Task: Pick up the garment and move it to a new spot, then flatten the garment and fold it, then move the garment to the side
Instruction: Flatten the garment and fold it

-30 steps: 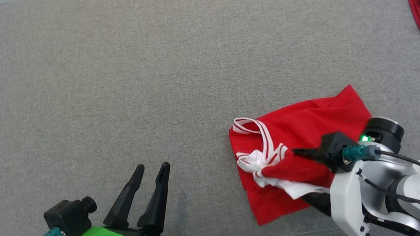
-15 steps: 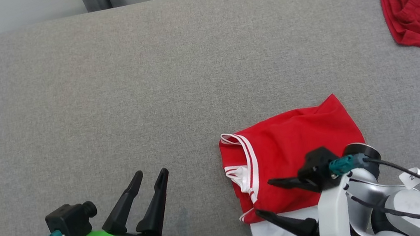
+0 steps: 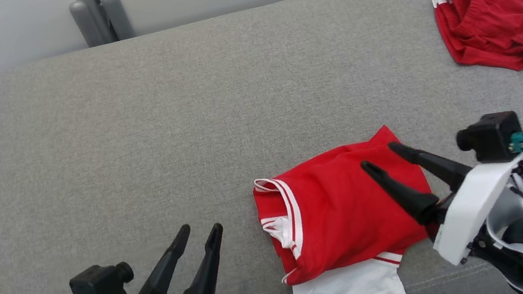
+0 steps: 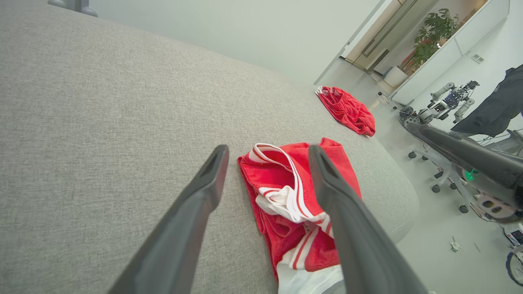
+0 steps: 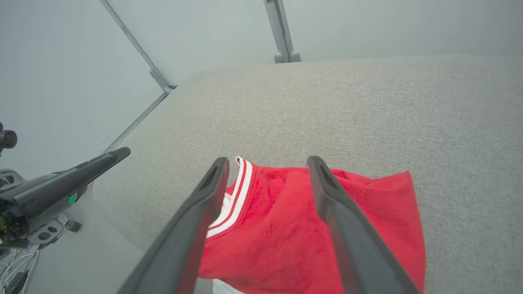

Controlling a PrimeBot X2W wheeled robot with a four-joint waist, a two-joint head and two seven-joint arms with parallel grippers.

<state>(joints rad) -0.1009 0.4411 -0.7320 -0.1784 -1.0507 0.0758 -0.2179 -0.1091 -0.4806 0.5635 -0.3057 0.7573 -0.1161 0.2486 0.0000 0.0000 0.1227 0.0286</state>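
Observation:
The garment (image 3: 339,213) is red with white striped trim and lies folded on the grey surface near its front edge. A white panel (image 3: 348,292) sticks out at its near side. My right gripper (image 3: 378,155) hovers open over the garment's right part, fingers pointing up-left with nothing between them. In the right wrist view the garment (image 5: 286,228) lies under the right gripper (image 5: 267,160). My left gripper (image 3: 201,227) stands open and empty to the garment's left. From the left wrist view, the left gripper (image 4: 268,149) faces the garment (image 4: 286,192).
A second red garment (image 3: 499,20) lies bunched at the far right corner of the grey padded surface (image 3: 135,134). Grey posts (image 3: 91,14) stand behind the far edge. Off the right edge are the floor, office chairs and another robot (image 4: 445,102).
The head camera has tilted up. The right gripper, low on the bunched cloth a second ago, has lifted off and turned up-left. The garment now lies flatter, folded. The left gripper has barely moved.

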